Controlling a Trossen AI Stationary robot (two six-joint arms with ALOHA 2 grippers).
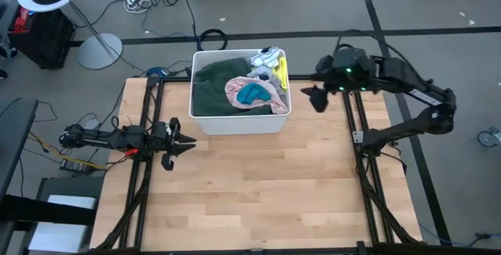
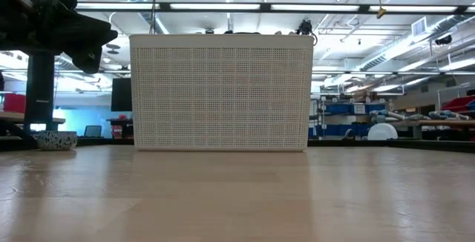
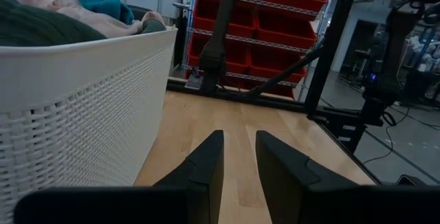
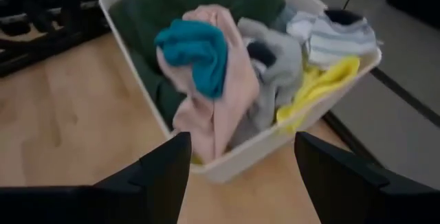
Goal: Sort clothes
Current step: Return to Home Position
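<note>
Sorting looks done: the clothes (image 1: pixel 235 91) are heaped in the bin (image 1: pixel 239 122) and both arms are clear of it.

The white bin stands at the middle of the worktop's (image 1: pixel 258 184) far edge. It holds every garment we can find, dark green, pink, teal and yellow among them. The right gripper (image 1: pixel 311 97) hangs raised just beside the bin's right wall, its fingers spread wide and holding nothing. The left gripper (image 1: pixel 186 141) sits low near the worktop's left edge, pointing across the wood, with only a narrow gap between its fingers and nothing in it. We judge the step in hand is the return to rest. The next move calls for the right arm to draw back toward the right edge without clipping the bin's rim.
</note>
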